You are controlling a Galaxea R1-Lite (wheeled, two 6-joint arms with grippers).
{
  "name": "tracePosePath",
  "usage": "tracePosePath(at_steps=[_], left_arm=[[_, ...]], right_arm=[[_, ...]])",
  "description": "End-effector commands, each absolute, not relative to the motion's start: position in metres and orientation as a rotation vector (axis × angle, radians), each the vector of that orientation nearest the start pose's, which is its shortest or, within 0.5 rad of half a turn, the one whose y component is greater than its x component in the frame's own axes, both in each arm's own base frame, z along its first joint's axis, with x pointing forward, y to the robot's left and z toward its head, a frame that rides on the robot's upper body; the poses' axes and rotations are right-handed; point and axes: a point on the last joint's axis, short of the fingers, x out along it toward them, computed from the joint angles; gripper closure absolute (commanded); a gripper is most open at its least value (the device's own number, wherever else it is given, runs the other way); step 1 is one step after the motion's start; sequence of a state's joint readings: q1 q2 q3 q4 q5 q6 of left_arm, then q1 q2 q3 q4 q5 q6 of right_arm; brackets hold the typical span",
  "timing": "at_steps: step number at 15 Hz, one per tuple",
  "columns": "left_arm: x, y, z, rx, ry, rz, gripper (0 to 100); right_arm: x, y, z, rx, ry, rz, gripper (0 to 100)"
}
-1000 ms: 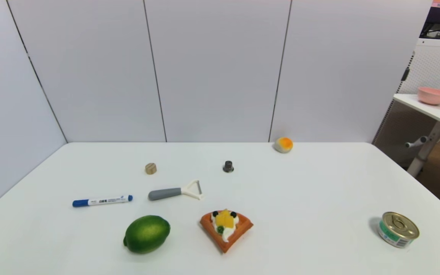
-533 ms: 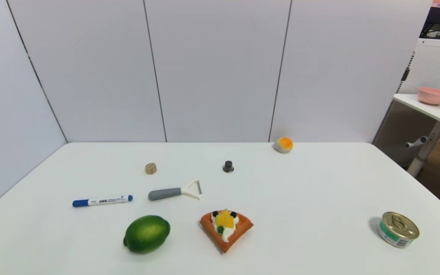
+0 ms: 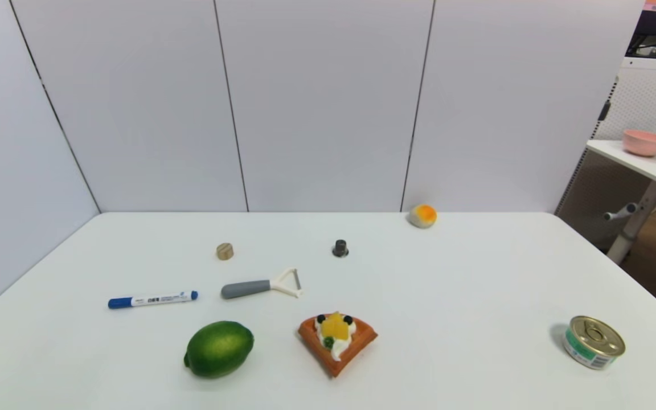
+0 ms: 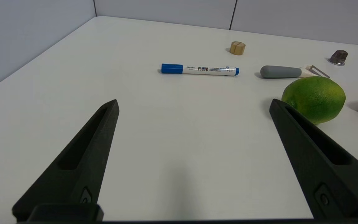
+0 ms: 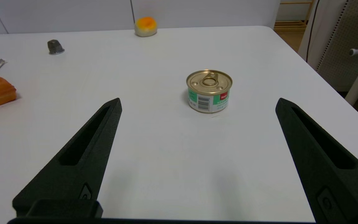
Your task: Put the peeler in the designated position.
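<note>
The left gripper (image 4: 194, 104) hangs low over the near-left part of the white table (image 3: 476, 273), fingers spread wide and holding nothing, bare tabletop between them. Just beyond its right-hand finger sits a green lime (image 4: 314, 99); past the lime lies the peeler (image 4: 291, 71), flat on the table, grey handle pointing toward the left wall and forked white head with its metal blade pointing the other way. A blue-capped marker (image 4: 199, 69) lies beside the handle end, apart from it, and a small wooden disc (image 4: 237, 48) stands farther back. A dark metal knob (image 4: 337, 57) rests beyond the peeler's head.

The right gripper (image 5: 197, 104) hovers over the near-right part of the table, also spread wide and empty, facing a squat tin can (image 5: 209, 91) that stands upright well ahead of its fingertips. The table's rounded right edge runs close beside that can.

From the head view, neither arm shows. The peeler (image 3: 261, 286) lies left of centre, with a waffle slice (image 3: 336, 341) near its head on the robot's side and the lime (image 3: 218, 348) near its handle. An orange-and-white ball (image 3: 423, 216) sits at the back edge against the grey wall panels. Broad bare white surface stretches between the waffle and the can (image 3: 593, 341), and across the far-right half.
</note>
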State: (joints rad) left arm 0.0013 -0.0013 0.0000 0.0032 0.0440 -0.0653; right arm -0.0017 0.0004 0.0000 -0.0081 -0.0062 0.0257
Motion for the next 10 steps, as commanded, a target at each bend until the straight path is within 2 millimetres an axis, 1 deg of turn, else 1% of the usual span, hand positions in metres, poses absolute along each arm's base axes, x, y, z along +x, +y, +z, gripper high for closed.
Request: tracePosePath(at_steps=[1,10], left_arm=[[-0.0228,0.0010,0.0752,-0.066,0.002,0.046,0],[-0.0228,0.0010,0.0753,-0.066,0.000,0.046,0]], right_arm=[[-0.0227,-0.0001,0.0760,0.026,-0.008,-0.008,0],[-0.0227,-0.0001,0.0760,0.026,-0.008,-0.008,0]])
